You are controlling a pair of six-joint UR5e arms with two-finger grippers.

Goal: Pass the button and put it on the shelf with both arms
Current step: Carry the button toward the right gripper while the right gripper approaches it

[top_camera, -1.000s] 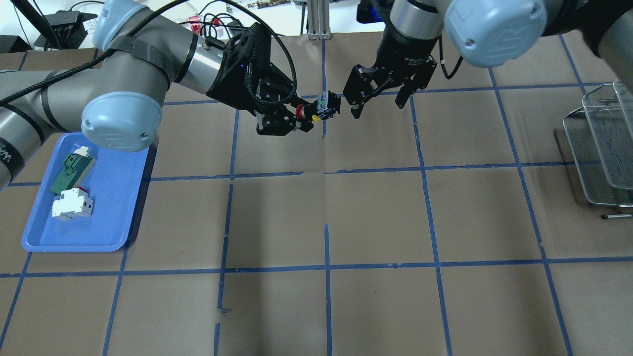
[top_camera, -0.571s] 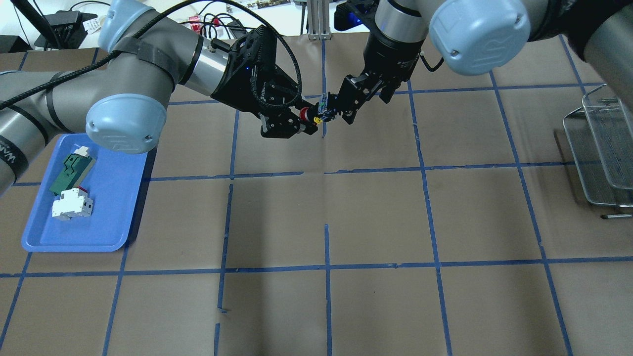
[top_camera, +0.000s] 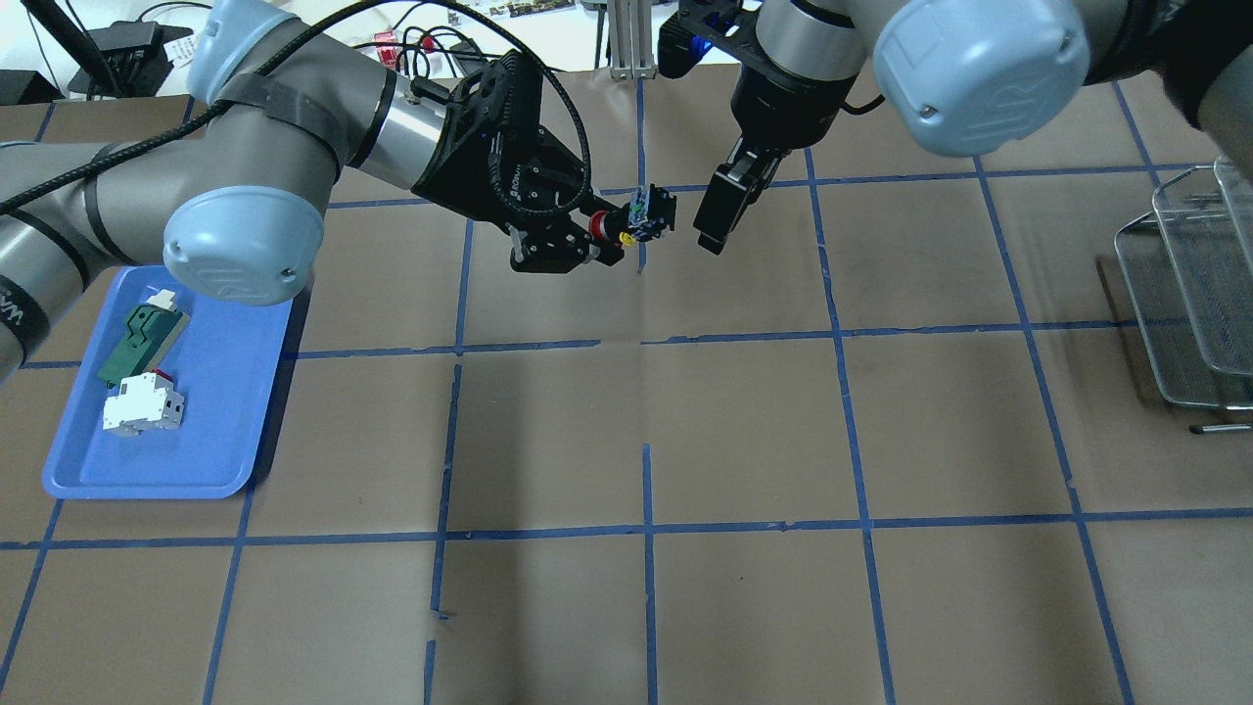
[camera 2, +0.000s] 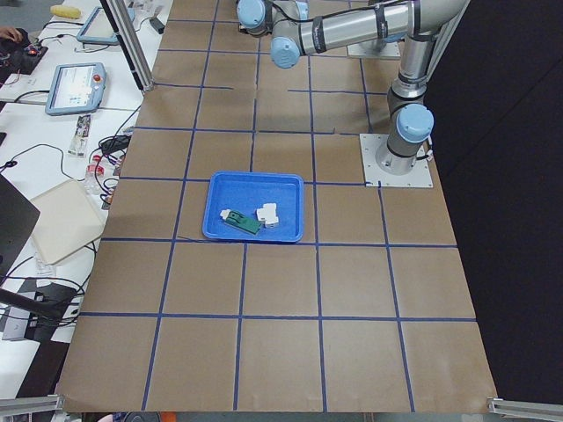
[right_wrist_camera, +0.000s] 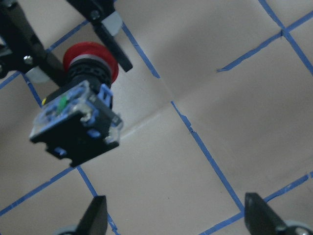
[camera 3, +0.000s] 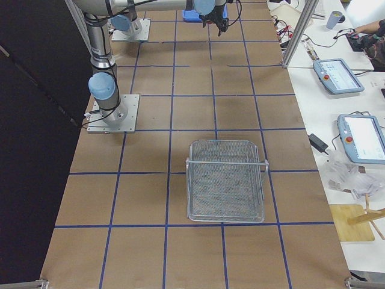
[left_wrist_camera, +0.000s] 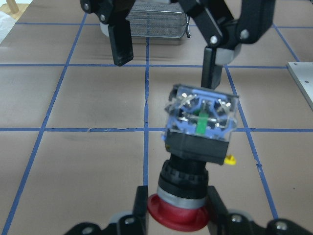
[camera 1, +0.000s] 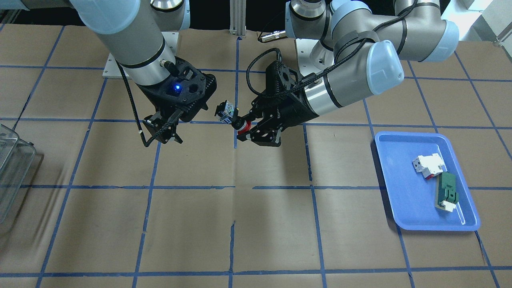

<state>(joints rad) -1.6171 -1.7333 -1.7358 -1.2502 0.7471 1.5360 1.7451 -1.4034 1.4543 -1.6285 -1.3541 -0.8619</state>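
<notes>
Button (right_wrist_camera: 78, 110) in front of my right gripper (right_wrist_camera: 178, 220)
I see the left gripper (right_wrist_camera: 88, 61) clamping it by its red cap, block end toward me; my right gripper's fingertips (right_wrist_camera: 95, 218) stand wide apart at the bottom edge, clear of it.

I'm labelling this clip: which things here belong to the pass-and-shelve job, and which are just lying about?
In the job: button, red cap clamped in the left gripper; open right gripper facing it; wire rack, probably the shelf.
Lying about: blue tray, holding a white-and-red block and a green-and-white part.
</notes>
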